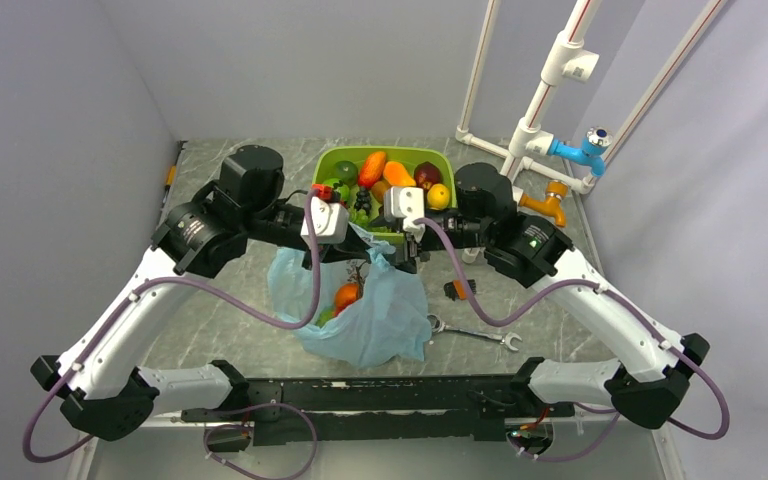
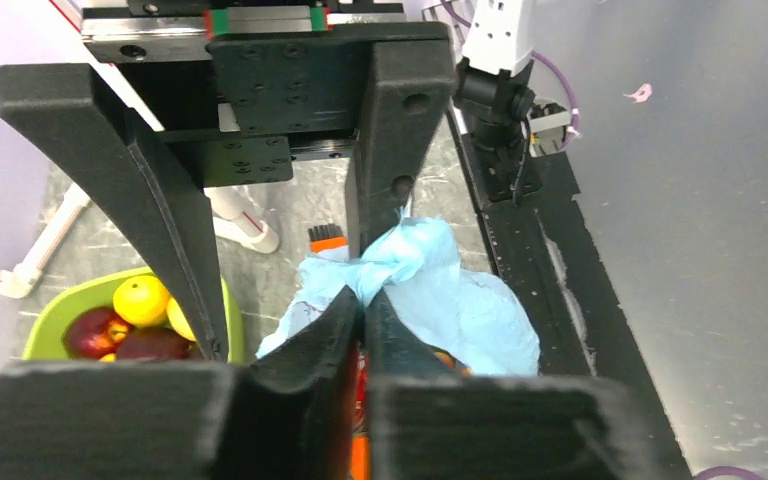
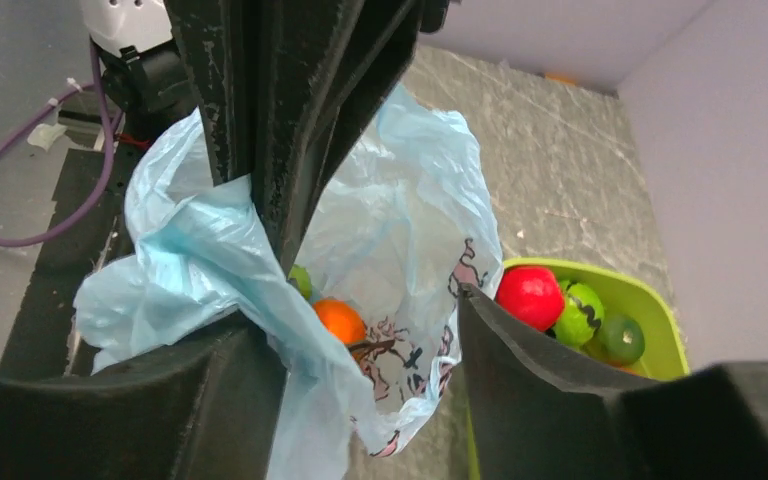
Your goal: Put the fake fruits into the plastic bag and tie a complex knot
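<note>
The light-blue plastic bag point(image 1: 380, 315) stands on the table in front of the tray, its mouth lifted. My left gripper point(image 1: 362, 240) is shut on a twisted gather of the bag's rim point(image 2: 385, 262); its jaws meet with plastic pinched between them point(image 2: 363, 305). Just to the right, my right gripper point(image 1: 402, 256) is open wide point(image 3: 360, 310), and the bag's printed rim point(image 3: 430, 330) hangs between its fingers and drapes over one. Inside the bag lie an orange fruit point(image 3: 340, 320) and a green one point(image 3: 302, 281). No knot shows.
The lime-green tray point(image 1: 438, 160) behind the bag holds several fruits, among them a red apple point(image 3: 530, 297) and a yellow one point(image 2: 142, 298). A wrench point(image 1: 475, 335) and a small orange-black tool point(image 1: 460, 290) lie right of the bag. White pipes point(image 1: 535, 110) stand at the back right.
</note>
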`<action>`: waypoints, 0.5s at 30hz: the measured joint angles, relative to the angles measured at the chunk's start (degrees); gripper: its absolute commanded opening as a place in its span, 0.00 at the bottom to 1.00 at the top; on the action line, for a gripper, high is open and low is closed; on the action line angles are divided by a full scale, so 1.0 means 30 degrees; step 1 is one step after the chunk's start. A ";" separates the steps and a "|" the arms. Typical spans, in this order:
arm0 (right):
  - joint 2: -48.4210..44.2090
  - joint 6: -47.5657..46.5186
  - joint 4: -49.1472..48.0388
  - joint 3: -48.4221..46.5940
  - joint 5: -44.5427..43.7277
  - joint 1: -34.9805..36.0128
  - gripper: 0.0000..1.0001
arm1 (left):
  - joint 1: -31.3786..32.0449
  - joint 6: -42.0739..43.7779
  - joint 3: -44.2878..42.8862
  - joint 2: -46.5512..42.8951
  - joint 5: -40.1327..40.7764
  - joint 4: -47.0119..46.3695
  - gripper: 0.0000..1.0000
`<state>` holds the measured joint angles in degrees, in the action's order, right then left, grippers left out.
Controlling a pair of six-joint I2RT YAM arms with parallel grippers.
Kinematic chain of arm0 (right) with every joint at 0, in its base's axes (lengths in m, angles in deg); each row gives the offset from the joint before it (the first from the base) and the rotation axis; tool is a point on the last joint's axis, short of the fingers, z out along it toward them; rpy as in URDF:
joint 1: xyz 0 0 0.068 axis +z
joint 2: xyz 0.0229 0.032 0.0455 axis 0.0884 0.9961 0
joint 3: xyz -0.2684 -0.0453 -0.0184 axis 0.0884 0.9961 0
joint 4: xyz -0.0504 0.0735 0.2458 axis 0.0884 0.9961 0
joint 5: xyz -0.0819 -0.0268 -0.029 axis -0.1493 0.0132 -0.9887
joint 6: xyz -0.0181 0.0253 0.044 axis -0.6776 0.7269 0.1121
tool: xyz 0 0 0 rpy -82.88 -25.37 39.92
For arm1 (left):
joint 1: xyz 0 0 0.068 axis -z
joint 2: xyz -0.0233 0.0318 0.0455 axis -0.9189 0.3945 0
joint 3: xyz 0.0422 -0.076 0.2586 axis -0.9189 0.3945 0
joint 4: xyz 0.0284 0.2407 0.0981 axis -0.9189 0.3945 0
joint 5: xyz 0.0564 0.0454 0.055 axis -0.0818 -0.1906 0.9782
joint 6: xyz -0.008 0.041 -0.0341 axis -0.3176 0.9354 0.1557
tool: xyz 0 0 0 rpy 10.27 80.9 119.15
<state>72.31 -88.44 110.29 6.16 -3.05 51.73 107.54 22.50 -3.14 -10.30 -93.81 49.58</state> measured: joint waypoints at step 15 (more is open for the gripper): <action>-0.3381 0.4597 0.1246 0.0029 -0.2732 -0.0182 1.00 | -0.1588 -0.4845 0.2543 -0.1399 0.2142 -0.3985 0.00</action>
<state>62.17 -74.65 114.03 6.25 -11.25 51.18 102.77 7.97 4.49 -14.49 -87.38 37.62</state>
